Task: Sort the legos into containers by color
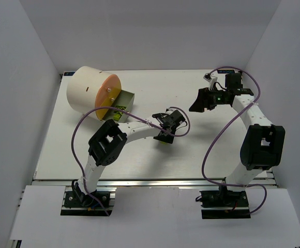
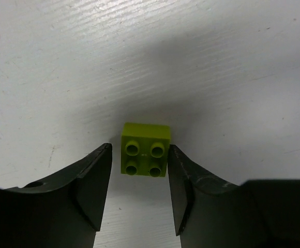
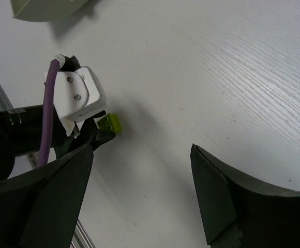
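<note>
Yellow-green brick (image 2: 146,150), two studs by two, lies studs-up on the white table (image 2: 217,62), seen through your left wrist camera. The left gripper (image 2: 139,155) is lowered over it with its jaws parted, one dark finger on each side. The finger (image 2: 183,181) on the right of that view stands at the brick's edge, so close that you cannot tell whether it touches. The finger on the left of that view shows a narrow strip of table between itself and the brick. Nothing is clamped.

In the top view, this same brick sits near the middle of the table, just under the tip of the left arm and well apart from the cream-white drum (image 1: 88,90) at the far left. The drum lies on its side with its orange face (image 1: 110,94) turned toward the centre. One tray (image 1: 125,99) stands pulled out from that face, and small green pieces show inside it, too small for you to count.

The right gripper (image 3: 142,155) hangs above the far right of the table, its jaws spread wide and empty. Its wrist camera looks across bare table at the left gripper, a purple cable (image 3: 49,113) and the brick beside them.
</note>
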You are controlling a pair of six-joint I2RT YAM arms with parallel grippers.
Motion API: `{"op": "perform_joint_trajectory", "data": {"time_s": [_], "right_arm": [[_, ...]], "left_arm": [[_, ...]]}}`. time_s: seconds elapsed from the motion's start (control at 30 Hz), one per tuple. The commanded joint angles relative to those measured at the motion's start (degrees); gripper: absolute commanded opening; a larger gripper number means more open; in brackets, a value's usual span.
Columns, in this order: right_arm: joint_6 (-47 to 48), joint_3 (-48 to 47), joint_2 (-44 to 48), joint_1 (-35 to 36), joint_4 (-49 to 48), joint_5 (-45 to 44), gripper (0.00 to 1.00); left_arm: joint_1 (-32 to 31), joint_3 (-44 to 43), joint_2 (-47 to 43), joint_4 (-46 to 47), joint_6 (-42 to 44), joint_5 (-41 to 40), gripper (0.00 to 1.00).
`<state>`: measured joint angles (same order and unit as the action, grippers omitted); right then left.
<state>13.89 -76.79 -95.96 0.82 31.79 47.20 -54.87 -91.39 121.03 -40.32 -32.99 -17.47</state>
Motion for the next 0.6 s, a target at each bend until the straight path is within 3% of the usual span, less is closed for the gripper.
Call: {"op": "perform_joint_trajectory", "data": {"time_s": [0.0,0.17,0.27,0.43,0.57], "right_arm": [[0.0,0.07,2.27,-0.12,0.11,1.58,0.81],[-0.09,0.15,2.27,-0.2,0.11,1.67,0.81],[0.0,0.33,2.45,-0.03,0.2,1.67,0.82],[0.61,0.68,2.62,-0.21,0.29,1.84,0.81],[3.24,1.29,2.36,-0.03,2.57,3.33,0.59]], "left_arm": [[0.2,0.78,-0.71,-0.38,-0.05,1.13,0.58],[0.2,0.69,-0.53,-0.47,0.03,1.3,0.58],[0.2,0.52,-0.62,-0.29,-0.05,1.21,0.51],[0.73,-0.89,-2.11,-1.52,-0.05,-0.36,0.22],[2.83,-2.21,-5.71,-3.27,0.56,-4.23,0.05]]}}
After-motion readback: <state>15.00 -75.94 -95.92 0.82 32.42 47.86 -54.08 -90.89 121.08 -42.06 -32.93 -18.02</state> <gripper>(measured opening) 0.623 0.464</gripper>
